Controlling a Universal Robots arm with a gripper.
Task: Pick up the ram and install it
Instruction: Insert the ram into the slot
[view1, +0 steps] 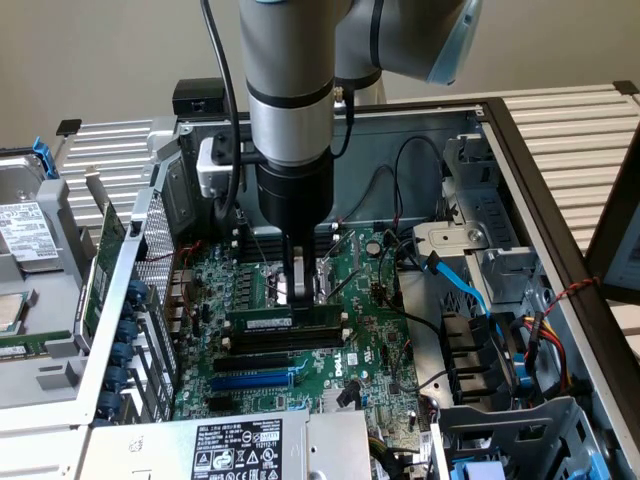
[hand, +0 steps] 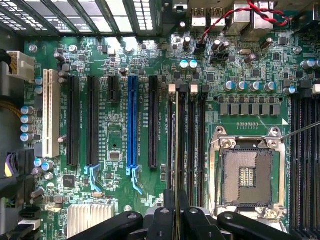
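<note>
The ram is a thin green stick with a white label, standing on its long edge over the motherboard. My gripper comes straight down on it and is shut on the stick's upper edge near one end. In the wrist view the ram shows edge-on as a thin line running out from between the black fingers of my gripper. It lies parallel to the black memory slots, right above them. Whether it touches a slot I cannot tell. More black memory slots lie beside it.
A blue expansion slot runs alongside the memory slots. The open CPU socket sits on their other side. Cables and a drive cage crowd the exterior view's right. A power supply lies in front, and the case wall stands at the left.
</note>
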